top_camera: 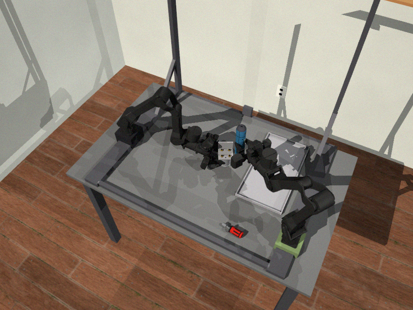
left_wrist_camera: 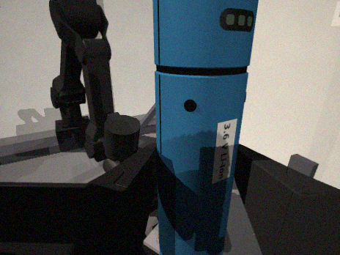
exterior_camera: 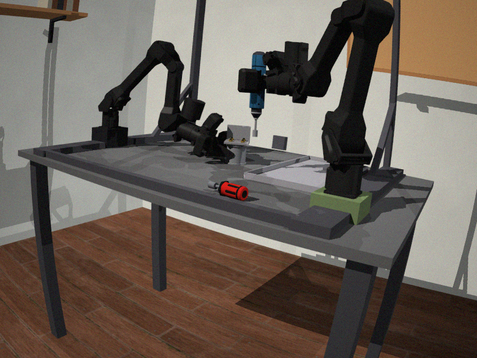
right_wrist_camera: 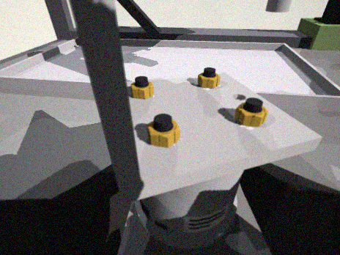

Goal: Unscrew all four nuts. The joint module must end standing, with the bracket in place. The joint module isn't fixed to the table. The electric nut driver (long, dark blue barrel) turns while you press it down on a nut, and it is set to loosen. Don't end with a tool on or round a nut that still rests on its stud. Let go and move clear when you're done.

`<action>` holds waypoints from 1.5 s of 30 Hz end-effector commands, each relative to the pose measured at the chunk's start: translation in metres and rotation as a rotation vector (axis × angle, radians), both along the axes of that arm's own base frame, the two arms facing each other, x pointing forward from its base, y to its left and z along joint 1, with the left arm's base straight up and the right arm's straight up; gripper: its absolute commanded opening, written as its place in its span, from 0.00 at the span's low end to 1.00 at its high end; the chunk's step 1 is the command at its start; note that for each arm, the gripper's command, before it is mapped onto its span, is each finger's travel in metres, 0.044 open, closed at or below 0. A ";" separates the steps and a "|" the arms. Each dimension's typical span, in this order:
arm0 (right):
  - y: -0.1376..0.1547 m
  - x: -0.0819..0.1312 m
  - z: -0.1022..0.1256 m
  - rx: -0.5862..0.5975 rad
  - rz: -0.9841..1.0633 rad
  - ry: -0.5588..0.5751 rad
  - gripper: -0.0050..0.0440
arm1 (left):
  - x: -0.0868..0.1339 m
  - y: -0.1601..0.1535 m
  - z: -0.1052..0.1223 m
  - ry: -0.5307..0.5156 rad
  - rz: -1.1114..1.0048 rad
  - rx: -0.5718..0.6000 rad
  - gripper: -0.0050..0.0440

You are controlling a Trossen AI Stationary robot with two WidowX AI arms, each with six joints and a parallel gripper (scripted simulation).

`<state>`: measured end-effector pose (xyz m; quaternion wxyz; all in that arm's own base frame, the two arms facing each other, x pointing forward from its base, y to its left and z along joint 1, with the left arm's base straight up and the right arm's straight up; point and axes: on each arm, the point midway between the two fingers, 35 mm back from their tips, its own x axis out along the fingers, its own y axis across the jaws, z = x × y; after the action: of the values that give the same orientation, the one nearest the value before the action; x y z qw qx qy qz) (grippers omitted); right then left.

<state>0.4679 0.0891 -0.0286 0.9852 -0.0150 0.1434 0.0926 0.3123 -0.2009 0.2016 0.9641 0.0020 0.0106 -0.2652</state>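
The joint module stands upright on the table. The bracket sits on it, its upright plate rising at one edge. Yellow nuts sit on black-topped studs: near left, near right, far left, far right. My left gripper is shut on the blue nut driver, held upright. Its socket hangs beside the bracket, off every nut. My right gripper is shut on the module below the bracket; its fingertip contact is partly hidden.
A red-handled tool lies near the table's front edge. A shallow white tray lies beside the module, under my left arm. A grey block stands at the table's back edge.
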 end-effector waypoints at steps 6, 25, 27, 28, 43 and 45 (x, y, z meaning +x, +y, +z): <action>0.001 0.006 0.015 0.010 0.000 -0.037 0.59 | 0.005 -0.004 0.023 -0.055 -0.003 -0.034 0.43; 0.001 0.006 0.015 0.010 0.000 -0.037 0.59 | 0.046 -0.030 0.026 -0.056 -0.003 -0.035 0.43; 0.001 0.006 0.015 0.010 0.000 -0.037 0.59 | 0.048 -0.032 0.026 -0.056 -0.003 -0.035 0.43; 0.001 0.006 0.015 0.010 0.000 -0.037 0.59 | 0.051 -0.034 0.026 -0.057 -0.003 -0.035 0.43; 0.001 0.006 0.015 0.010 0.000 -0.037 0.59 | 0.063 -0.042 0.030 -0.063 -0.003 -0.039 0.43; 0.001 0.006 0.015 0.010 0.000 -0.037 0.59 | 0.063 -0.042 0.031 -0.064 -0.003 -0.040 0.43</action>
<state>0.4679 0.0891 -0.0286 0.9852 -0.0150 0.1434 0.0926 0.3714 -0.2412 0.2031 0.9639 0.0022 0.0111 -0.2661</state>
